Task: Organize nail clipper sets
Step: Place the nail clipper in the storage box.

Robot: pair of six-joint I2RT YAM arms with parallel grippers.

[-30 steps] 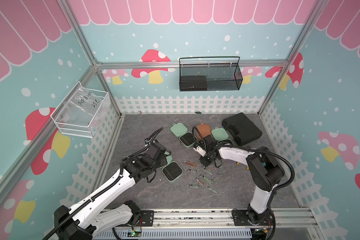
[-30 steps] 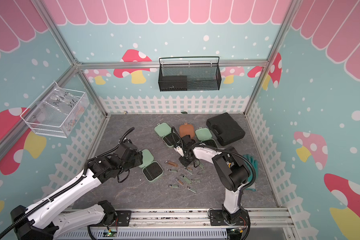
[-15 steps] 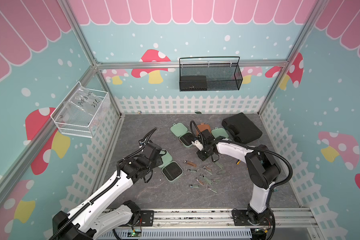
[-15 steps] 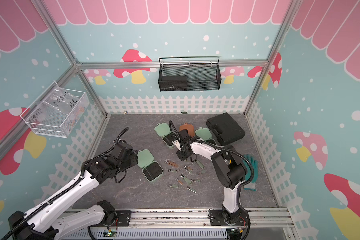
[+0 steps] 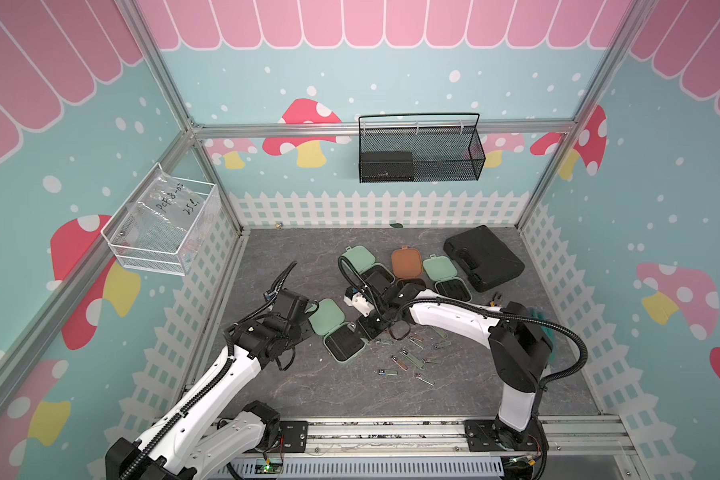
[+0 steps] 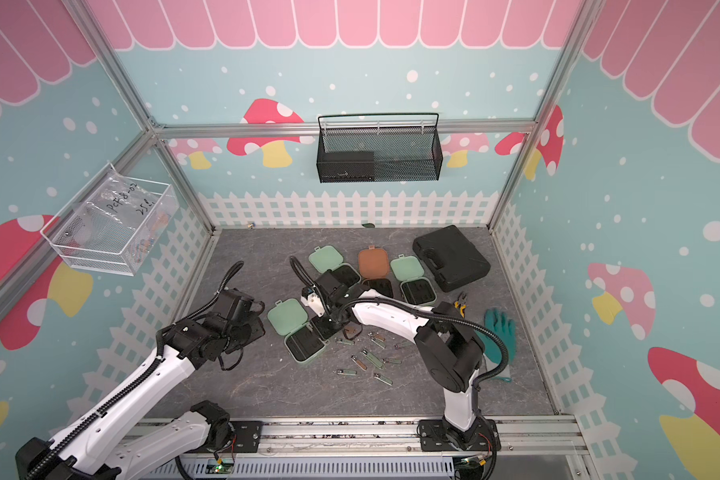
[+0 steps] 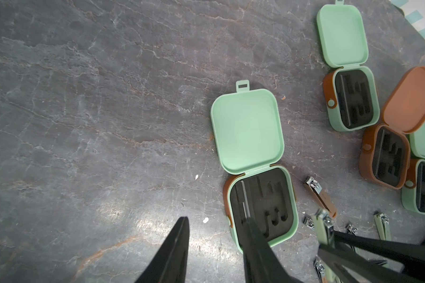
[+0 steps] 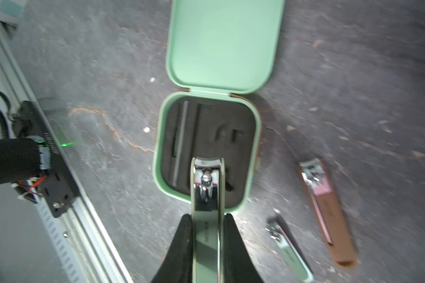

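The right gripper (image 8: 206, 218) is pinching a mint green clipper (image 8: 206, 186) by its handle, both fingers pressing against its sides. It is holding the clipper's metal head over the black insert (image 8: 206, 127) of the front mint case (image 8: 221, 49), which is lying open on the table (image 8: 353, 73) with its lid folded flat behind the base. Whether the clipper is already touching the insert cannot be told. A second ago this gripper was working low over the table, among the loose clippers. Since then it has been swinging across toward the left arm's side, and in both top views it is now hanging at the edge of the front case's base. The left gripper (image 7: 216, 220) is standing open, fingers apart with nothing between them, and is hovering beside the same case. It has been drawing back a little from the lid, which it was closer to a second ago. The front case itself is staying where it was. The loose clippers (image 5: 408, 357) are still lying scattered on the table just beyond it, toward the right arm's base. The brown case is still lying open between a second mint case (image 5: 360, 258) and a third mint case (image 5: 439, 268), near the black tool case (image 5: 483, 257).
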